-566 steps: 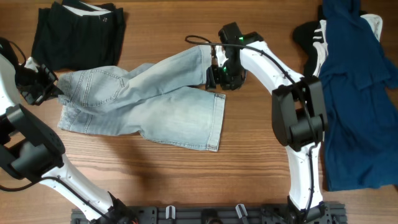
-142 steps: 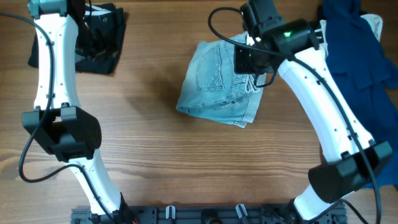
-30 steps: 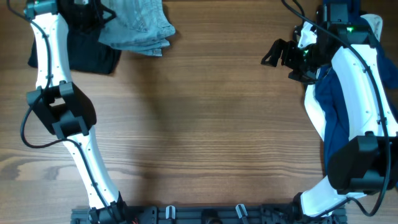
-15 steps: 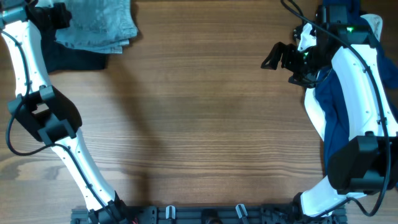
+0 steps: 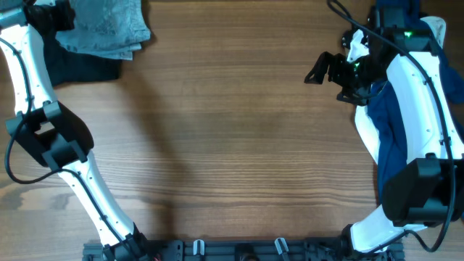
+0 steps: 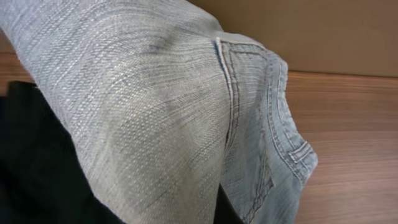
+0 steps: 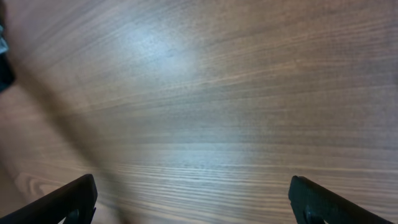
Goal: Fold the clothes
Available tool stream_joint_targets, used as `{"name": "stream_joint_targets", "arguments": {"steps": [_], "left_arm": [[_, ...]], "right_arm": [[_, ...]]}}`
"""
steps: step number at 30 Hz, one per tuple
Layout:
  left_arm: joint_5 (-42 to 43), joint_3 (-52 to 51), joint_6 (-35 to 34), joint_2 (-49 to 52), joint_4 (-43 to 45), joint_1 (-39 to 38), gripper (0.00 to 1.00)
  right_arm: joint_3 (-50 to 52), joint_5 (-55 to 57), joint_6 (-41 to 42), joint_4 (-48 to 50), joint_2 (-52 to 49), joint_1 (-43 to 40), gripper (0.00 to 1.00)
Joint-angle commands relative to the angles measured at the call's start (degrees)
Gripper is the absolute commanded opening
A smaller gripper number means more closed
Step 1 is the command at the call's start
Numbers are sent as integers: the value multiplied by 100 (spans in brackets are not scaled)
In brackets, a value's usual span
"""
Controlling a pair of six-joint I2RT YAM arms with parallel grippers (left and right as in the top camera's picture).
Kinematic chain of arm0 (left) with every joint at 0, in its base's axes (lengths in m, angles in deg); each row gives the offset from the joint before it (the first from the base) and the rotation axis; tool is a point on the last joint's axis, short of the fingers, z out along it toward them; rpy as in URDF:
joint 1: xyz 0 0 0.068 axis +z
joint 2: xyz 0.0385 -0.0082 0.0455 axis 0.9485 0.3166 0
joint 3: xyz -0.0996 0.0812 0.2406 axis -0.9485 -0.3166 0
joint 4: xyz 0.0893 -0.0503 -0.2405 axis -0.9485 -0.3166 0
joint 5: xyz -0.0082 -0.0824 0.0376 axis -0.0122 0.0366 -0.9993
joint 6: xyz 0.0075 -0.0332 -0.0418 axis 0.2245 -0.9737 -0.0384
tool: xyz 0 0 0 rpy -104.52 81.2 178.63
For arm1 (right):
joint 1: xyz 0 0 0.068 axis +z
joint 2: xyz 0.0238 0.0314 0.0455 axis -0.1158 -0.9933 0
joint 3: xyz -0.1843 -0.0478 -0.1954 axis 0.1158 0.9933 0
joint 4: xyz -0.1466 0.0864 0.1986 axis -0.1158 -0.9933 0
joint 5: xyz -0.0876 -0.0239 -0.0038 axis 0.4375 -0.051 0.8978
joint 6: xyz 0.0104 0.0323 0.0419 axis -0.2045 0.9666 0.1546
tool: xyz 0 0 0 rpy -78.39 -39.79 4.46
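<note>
Though overhead shows jeans (image 5: pixel 109 29) folded, L wrist cam shows pocket stitching (image 6: pixel 225 87).

Bright even light, soft shadows on table (image 5: pixel 239 167), glare in rt-wrist view.

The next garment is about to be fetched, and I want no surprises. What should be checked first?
1. Folded pale-blue denim jeans over the black garment: ok.
2. Left gripper clear of the jeans: cannot tell, denim fills its wrist view.
3. Right gripper open and empty: ok.
4. Wooden table bare in the middle: ok.
5. Navy-blue garment pile waiting at the table's right edge: ok.
</note>
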Motion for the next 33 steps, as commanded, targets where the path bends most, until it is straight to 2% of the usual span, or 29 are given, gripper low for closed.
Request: {"name": "stream_joint_targets", "arguments": {"steps": [1, 2, 3, 4, 6, 7, 9, 10, 12, 13, 14, 16, 17, 18, 19, 20, 24, 30, 33], "left_arm": [[-802, 111, 116, -308, 345, 254, 7], [-992, 103, 116, -260, 437, 308, 11], [-1110, 96, 116, -179, 476, 393, 28], [-1104, 96, 114, -118, 501, 444, 37], [-1108, 96, 114, 11, 592, 614, 30], [-1126, 96, 114, 72, 636, 675, 36], [-1261, 96, 111, 199, 671, 866, 38], [-1346, 96, 96, 247, 664, 942, 53], [-1331, 96, -7, 297, 553, 1108, 56], [-1331, 96, -236, 297, 518, 1156, 72], [-1314, 98, -522, 291, 518, 1180, 78], [-1075, 98, -831, 262, 459, 1176, 72], [-728, 96, -1047, 262, 385, 1143, 64], [-354, 96, -1126, 267, 361, 1104, 41], [-177, 96, -1128, 275, 341, 1060, 11], [-144, 96, -1213, 275, 313, 1005, 4], [-192, 96, -1285, 385, 264, 835, 4], [-243, 96, -1285, 1056, 232, 828, 4], [-1211, 96, -1287, 1462, 162, 833, 6]], "right_arm": [[-87, 179, 31, -79, 138, 15, 100], [-87, 179, 28, -92, 138, 15, 100], [-87, 179, 26, -111, 138, 15, 100], [-87, 179, 26, -118, 138, 15, 100], [-87, 179, 28, -111, 138, 15, 100], [-87, 181, 26, -111, 138, 15, 100], [-87, 179, 20, -127, 138, 15, 100], [-87, 181, 11, -136, 138, 15, 100], [-87, 181, 9, -129, 138, 15, 100], [-87, 181, 11, -122, 138, 15, 100], [-87, 181, 9, -105, 138, 15, 100], [-87, 179, 9, -68, 138, 15, 100], [-87, 179, 9, -68, 138, 15, 100], [-87, 179, 9, -68, 138, 15, 100], [-87, 179, 9, -70, 138, 15, 100], [-87, 179, 9, -72, 138, 15, 100], [-87, 179, 7, -63, 138, 15, 100], [-87, 179, 7, -68, 138, 15, 100], [-87, 179, 7, -79, 138, 15, 100]]}}
